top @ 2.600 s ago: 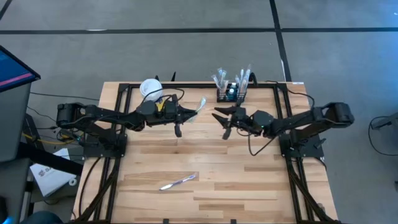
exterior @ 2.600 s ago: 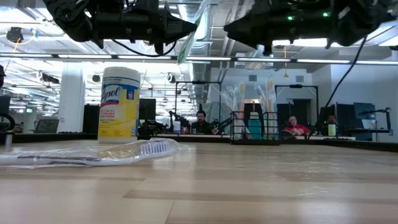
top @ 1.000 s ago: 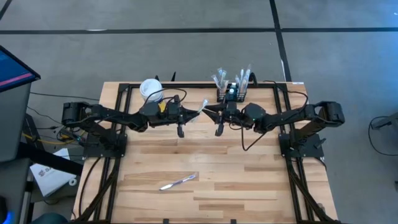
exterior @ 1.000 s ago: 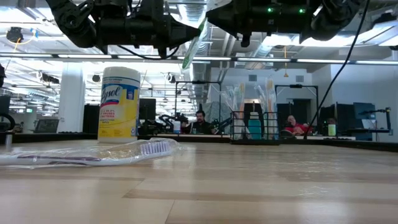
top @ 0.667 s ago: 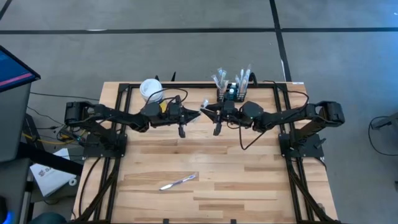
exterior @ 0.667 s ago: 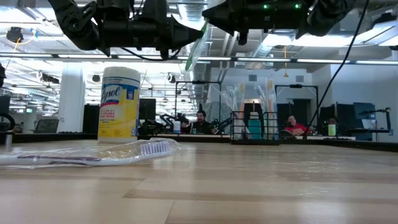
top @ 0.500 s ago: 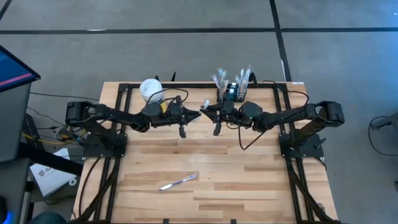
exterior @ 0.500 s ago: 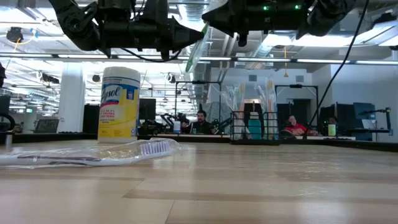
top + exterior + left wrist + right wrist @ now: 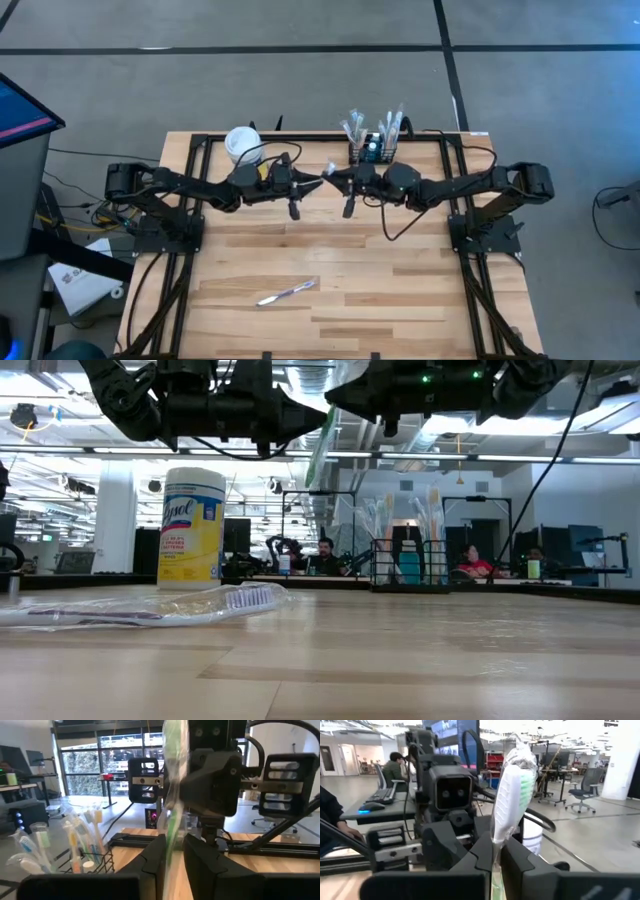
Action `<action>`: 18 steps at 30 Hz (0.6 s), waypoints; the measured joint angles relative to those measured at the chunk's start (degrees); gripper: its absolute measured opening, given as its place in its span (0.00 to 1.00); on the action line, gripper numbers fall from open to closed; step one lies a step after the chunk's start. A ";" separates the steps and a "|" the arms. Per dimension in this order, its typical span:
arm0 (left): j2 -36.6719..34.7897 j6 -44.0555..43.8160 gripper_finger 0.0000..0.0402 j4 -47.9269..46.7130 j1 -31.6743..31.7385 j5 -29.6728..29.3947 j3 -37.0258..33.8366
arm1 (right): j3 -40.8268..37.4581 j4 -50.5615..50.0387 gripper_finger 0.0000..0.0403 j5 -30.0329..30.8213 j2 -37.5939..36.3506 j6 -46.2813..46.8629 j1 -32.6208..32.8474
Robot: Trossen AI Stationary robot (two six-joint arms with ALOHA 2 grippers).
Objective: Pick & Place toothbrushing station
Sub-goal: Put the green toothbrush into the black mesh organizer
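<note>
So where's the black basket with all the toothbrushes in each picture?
High view: the toothbrushing station sits at the far edge of the table, just right of the middle.
Low view: right of centre, at the back.
Left wrist view: lower left corner.
Right wrist view: not in it.
Shared landmark: the wrapped toothbrush held up in the air shows in all four.

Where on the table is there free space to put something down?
The front right of the table, right of the wrapped toothbrush, is bare, as is the front left corner. The back edge is crowded: white tub, black mesh caddy, both arms meeting.
</note>
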 joint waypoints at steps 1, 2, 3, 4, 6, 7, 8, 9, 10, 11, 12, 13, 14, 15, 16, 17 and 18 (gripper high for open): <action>0.00 0.09 0.16 -0.09 0.00 -0.58 0.00 | 0.00 -0.48 0.01 0.00 0.00 0.04 -0.28; 0.01 0.29 0.17 -0.18 0.10 -1.32 0.00 | 0.00 -0.94 0.01 0.09 0.00 0.05 -0.61; 0.00 0.86 0.18 -0.34 0.19 -1.70 0.00 | 0.00 -1.33 0.01 0.19 0.00 0.10 -0.95; 0.00 1.13 0.18 -0.41 0.20 -1.89 0.00 | -0.02 -1.63 0.01 0.23 0.00 0.30 -1.30; 0.01 1.19 0.20 -0.47 0.20 -1.95 0.00 | -0.02 -1.79 0.01 0.24 0.00 0.54 -2.18; 0.00 1.20 0.20 -0.71 0.21 -1.96 0.00 | -0.02 -1.82 0.01 0.27 0.00 0.52 -2.63; 0.00 1.20 0.20 -0.99 0.22 -1.96 0.00 | -0.02 -1.82 0.01 0.42 0.00 0.54 -3.12; 0.00 1.20 0.20 -1.39 0.22 -1.98 0.00 | -0.02 -1.87 0.01 0.66 0.00 0.54 -3.66; 0.00 1.20 0.21 -1.80 0.22 -2.01 0.00 | -0.02 -2.01 0.01 0.94 0.00 0.52 -4.24; 0.00 1.22 0.21 -2.25 0.22 -2.14 0.00 | -0.02 -2.41 0.01 1.56 0.00 0.52 -4.78; 0.00 1.22 0.20 -2.75 0.22 -2.16 0.00 | -0.02 -2.98 0.01 2.03 0.00 0.46 -5.45; 0.00 1.20 0.20 -3.15 0.22 -2.16 0.00 | -0.18 -3.28 0.01 2.57 0.00 0.26 -6.06; 0.00 1.21 0.20 -3.36 0.22 -2.16 0.00 | -0.49 -3.28 0.01 3.39 0.00 0.24 -6.66; 0.00 1.20 0.20 -3.48 0.22 -2.16 0.00 | -0.74 -3.40 0.01 4.16 0.00 0.23 -7.33; 0.00 1.19 0.20 -3.55 0.22 -2.14 0.00 | -0.85 -3.87 0.01 4.84 0.00 0.23 -7.95; 0.00 1.18 0.20 -3.58 0.21 -2.14 0.00 | -0.90 -4.32 0.01 5.45 0.00 0.23 -8.64; 0.00 1.18 0.20 -3.58 0.17 -2.14 0.00 | -0.90 -4.46 0.01 6.02 0.02 0.29 -9.30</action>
